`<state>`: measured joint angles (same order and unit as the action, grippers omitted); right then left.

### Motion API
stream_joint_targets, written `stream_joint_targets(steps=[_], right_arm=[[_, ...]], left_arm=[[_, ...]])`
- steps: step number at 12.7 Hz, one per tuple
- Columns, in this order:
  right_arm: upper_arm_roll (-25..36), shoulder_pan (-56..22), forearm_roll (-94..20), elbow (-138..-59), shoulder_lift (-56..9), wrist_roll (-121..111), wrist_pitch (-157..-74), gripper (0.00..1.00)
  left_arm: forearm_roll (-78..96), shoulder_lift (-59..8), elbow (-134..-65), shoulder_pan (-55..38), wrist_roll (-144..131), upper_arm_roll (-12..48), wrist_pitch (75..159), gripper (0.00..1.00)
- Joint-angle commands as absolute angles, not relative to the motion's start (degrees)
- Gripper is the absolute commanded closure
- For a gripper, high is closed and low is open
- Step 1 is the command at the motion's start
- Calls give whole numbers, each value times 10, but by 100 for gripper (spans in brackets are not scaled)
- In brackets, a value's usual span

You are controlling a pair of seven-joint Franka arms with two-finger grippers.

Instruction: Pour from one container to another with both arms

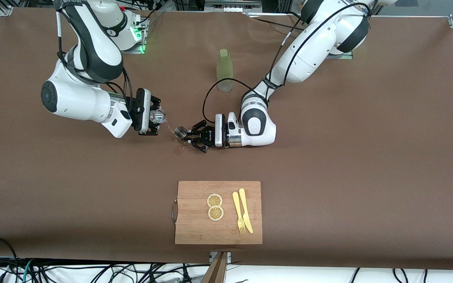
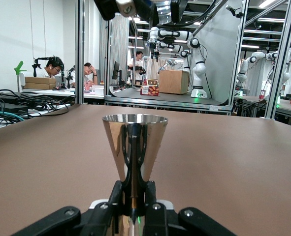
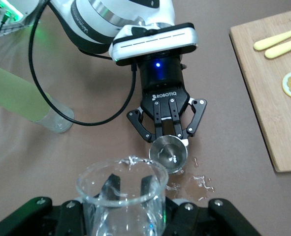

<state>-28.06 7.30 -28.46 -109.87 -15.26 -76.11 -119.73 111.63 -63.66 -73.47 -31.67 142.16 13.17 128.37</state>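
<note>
My right gripper (image 1: 156, 116) is shut on the clear glass tumbler (image 1: 158, 116), which is tipped on its side above the table with its mouth toward the metal cup. In the right wrist view the tumbler (image 3: 123, 194) fills the foreground between the fingers. My left gripper (image 1: 190, 135) is shut on the waist of the silvery hourglass measuring cup (image 1: 180, 131), held upright. That cup (image 2: 134, 147) stands straight in the left wrist view, its round rim (image 3: 168, 155) seen from above in the right wrist view. Spilled liquid (image 3: 197, 181) glistens on the table beside the cup.
A tall olive-green sleeved bottle (image 1: 224, 70) stands farther from the front camera than the cup. A wooden cutting board (image 1: 218, 212) with two lemon slices (image 1: 215, 206), a yellow fork and a knife (image 1: 242, 211) lies near the front edge.
</note>
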Motion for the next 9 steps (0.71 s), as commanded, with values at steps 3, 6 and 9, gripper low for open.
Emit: stream_joint_targets(steps=[3,6,9], right_arm=[[-289,57,-247,-1112,-145,-697,-1230,77],[-294,55,-245,-1112,-146,-685,-1240,77],[-300,54,-237,-1111,-149,-680,-1245,77]], left_arm=[[1145,-646,-713,-327,1440,128,1296,100],[1145,-646,-712,-327,1440,127,1296,100],[1144,-646,-713,-327,1440,128,1296,100]])
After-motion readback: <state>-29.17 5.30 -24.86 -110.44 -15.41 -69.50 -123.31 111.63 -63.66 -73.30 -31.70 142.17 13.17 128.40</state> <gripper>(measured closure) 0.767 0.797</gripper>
